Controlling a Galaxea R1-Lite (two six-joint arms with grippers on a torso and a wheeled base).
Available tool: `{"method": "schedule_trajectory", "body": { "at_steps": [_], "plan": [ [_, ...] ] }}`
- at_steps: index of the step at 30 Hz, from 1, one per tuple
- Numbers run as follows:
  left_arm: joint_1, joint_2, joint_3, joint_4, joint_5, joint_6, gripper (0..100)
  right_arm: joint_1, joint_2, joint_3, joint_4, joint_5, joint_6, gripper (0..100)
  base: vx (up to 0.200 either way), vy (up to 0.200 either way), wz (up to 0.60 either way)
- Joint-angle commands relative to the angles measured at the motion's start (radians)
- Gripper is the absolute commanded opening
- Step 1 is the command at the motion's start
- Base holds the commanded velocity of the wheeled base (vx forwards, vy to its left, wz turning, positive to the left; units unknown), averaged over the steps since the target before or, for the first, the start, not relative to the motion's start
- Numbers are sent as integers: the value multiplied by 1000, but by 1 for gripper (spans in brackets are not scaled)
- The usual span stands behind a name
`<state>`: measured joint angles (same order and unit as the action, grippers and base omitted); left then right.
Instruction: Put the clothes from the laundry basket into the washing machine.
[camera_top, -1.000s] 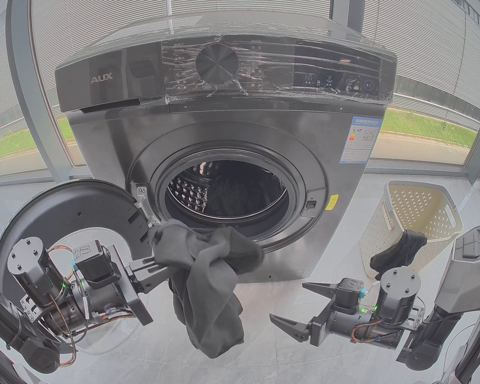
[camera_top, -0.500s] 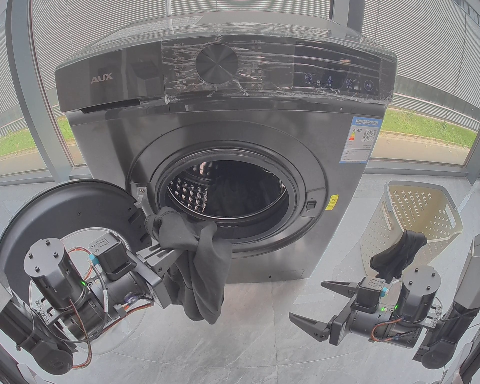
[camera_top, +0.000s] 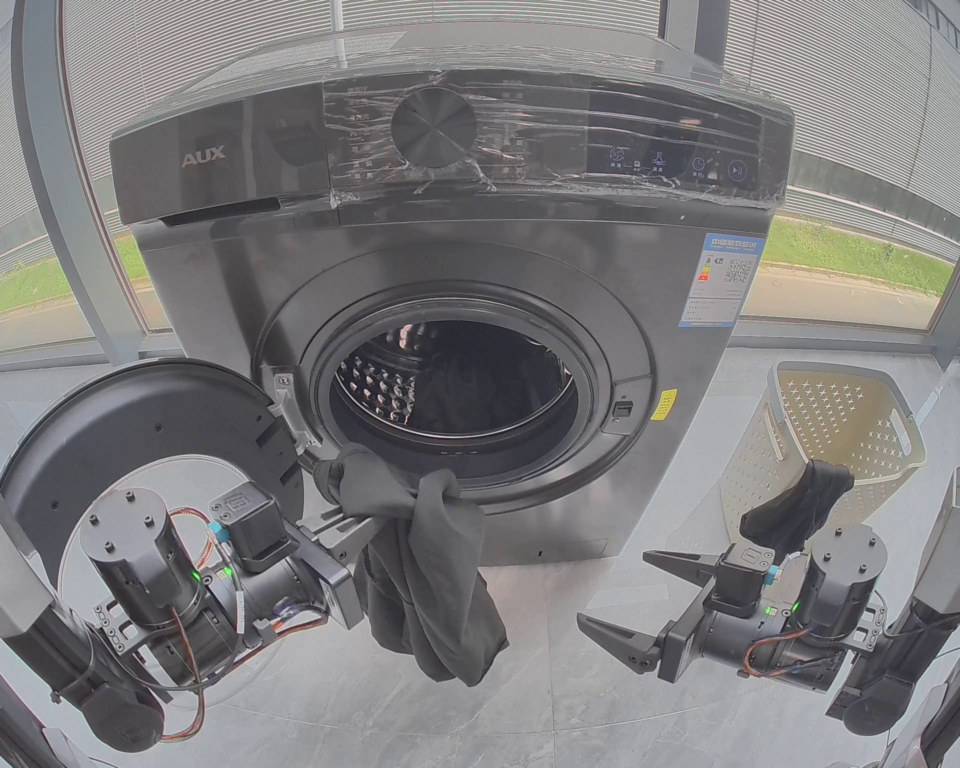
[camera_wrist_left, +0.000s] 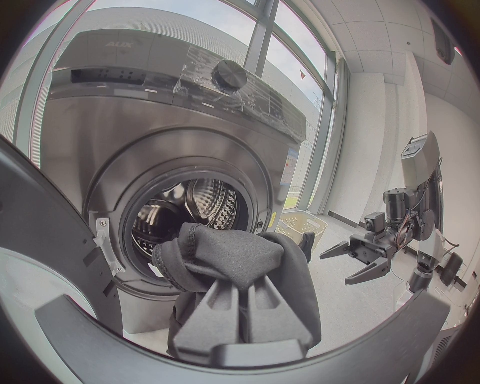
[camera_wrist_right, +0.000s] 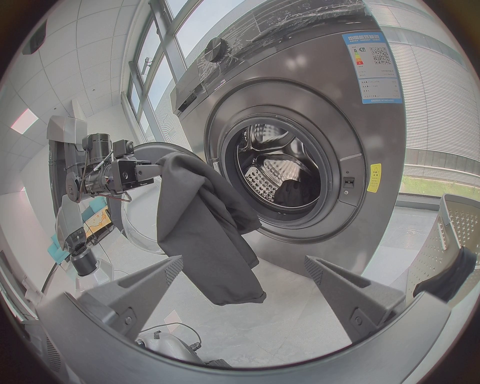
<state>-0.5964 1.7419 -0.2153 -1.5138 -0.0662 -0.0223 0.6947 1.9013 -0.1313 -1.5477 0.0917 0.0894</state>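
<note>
My left gripper (camera_top: 350, 523) is shut on a dark grey garment (camera_top: 430, 570), which hangs just below and left of the washing machine's open drum (camera_top: 455, 395). In the left wrist view the garment (camera_wrist_left: 235, 255) bunches over the shut fingers (camera_wrist_left: 220, 312), in front of the drum mouth (camera_wrist_left: 185, 210). More dark clothing lies inside the drum (camera_wrist_right: 295, 192). My right gripper (camera_top: 645, 605) hangs open over the floor, in front of the cream laundry basket (camera_top: 850, 420). Another dark garment (camera_top: 800, 505) drapes over the basket's front rim.
The washing machine's round door (camera_top: 140, 440) is swung open to the left, close behind my left arm. Grey tiled floor (camera_top: 560, 690) lies free between the two grippers. Windows run behind the machine.
My left gripper moved right and slightly down with the garment, which swung and now hangs longer below the drum rim. The right gripper stayed almost still over the last half second.
</note>
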Motion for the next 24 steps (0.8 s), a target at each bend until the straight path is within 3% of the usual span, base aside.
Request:
{"method": "schedule_trajectory", "body": {
  "at_steps": [1, 7, 13, 22, 24],
  "plan": [
    [18, 38, 5, 0, 0, -1, 0, 0, 2, -1, 0, 0, 1, 100, 0, 0, 0],
    [21, 61, 2, 0, 0, -1, 0, 0, 2, -2, 0, 0, 3, 100, 0, 0, 0],
    [21, 74, 4, 0, 2, 1, 0, 2, 2, -2, 0, 0, 3, 100, 200, 0, 0],
    [18, 87, 5, 0, 17, 2, 0, 3, 4, -1, 0, 0, 4, 100, 0, 0, 0],
    [18, 87, 4, 0, 17, 2, 0, 3, 4, -1, 0, 0, 4, 100, 200, 0, 0]
  ]
}}
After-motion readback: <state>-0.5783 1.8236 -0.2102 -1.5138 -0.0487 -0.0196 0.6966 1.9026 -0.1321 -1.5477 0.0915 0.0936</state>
